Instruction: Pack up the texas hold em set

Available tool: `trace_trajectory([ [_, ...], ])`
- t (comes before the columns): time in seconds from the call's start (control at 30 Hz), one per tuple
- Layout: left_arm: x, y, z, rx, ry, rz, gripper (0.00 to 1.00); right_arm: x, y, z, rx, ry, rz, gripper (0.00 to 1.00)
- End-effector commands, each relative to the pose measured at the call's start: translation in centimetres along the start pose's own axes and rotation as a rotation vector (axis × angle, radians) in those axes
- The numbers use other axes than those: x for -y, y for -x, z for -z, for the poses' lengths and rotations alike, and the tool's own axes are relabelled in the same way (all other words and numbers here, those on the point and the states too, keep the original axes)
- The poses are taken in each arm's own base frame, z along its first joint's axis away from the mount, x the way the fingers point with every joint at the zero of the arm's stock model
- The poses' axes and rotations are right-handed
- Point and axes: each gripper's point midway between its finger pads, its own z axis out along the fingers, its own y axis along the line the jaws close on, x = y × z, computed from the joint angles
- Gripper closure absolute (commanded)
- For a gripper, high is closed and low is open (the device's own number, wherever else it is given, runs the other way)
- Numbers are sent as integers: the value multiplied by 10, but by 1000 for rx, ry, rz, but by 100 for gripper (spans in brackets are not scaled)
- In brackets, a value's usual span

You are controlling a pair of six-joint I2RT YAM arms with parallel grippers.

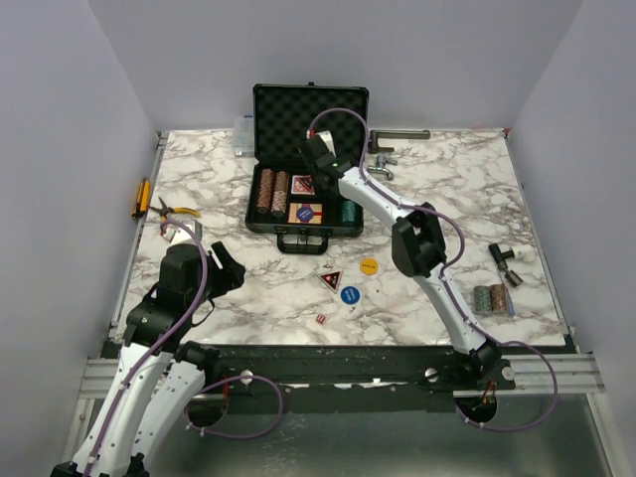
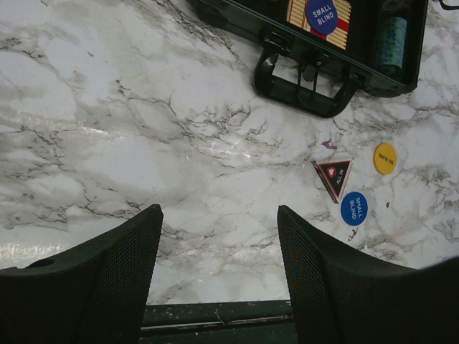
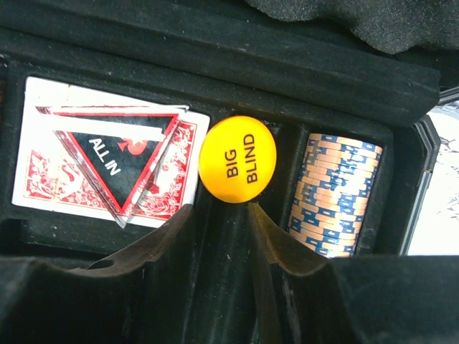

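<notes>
Reaching arm: R arm (image 1: 378,202) stretched over the counter (image 1: 219,179) into the open briefcase (image 1: 288,114), which sat centre-back w/ lid upright and handle (image 1: 301,241) facing the arms.
R fingers (image 3: 161,265): part-spread inside the case. The yellow BIG BLIND disc (image 3: 237,159) had its lower edge right at the tips; couldn't tell if pinched or only touching.
Case contents: ALL IN triangle (image 3: 118,161) lay on red-backed cards (image 3: 43,172), left of that disc. Brown/teal chip stack (image 3: 331,193) sat in the slot on its right. Brown chip stacks (image 1: 265,191) filled the left slots. Blue SMALL BLIND disc (image 2: 321,13) lay on a striped card pack (image 2: 343,29).
L fingers (image 2: 122,272): spread wide, nothing betw. them, above bare counter at near-left.
Loose on counter: 2nd yellow disc (image 1: 369,265), red triangle (image 1: 330,279), blue disc (image 1: 350,294) and dice (image 1: 320,319) in front of the case; loose chip stacks (image 1: 494,299) near the right edge.
Other: pliers (image 1: 174,210) at left, clear box (image 1: 243,134) beside the lid, metal tools (image 1: 383,159) right of the case.
</notes>
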Motion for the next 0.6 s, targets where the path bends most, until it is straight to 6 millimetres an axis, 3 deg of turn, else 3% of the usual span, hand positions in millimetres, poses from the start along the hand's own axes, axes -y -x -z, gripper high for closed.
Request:
trace_trajectory([
  [0.0, 0, -2, -2, -9, -1, -4, 34, -11, -3, -11, -2, 17, -53, 63],
  [0.17, 0, -2, -4, -13, 2, -5, 34, -17, 0, -10, 3, 52, -59, 61],
  [0.27, 3, -1, -5, -13, -16, -28, 33, -16, 11, 5, 17, 70, -75, 58],
  [0.37, 14, 7, -5, 5, -78, -91, 30, -16, 21, 32, 29, 125, -112, 51],
  [0.43, 25, 17, -2, 7, -102, -92, 30, -12, 32, 61, 49, 169, -136, 46],
  [0.57, 71, 34, 1, -88, -231, -65, 31, 13, 41, 115, 80, 162, -197, 33],
])
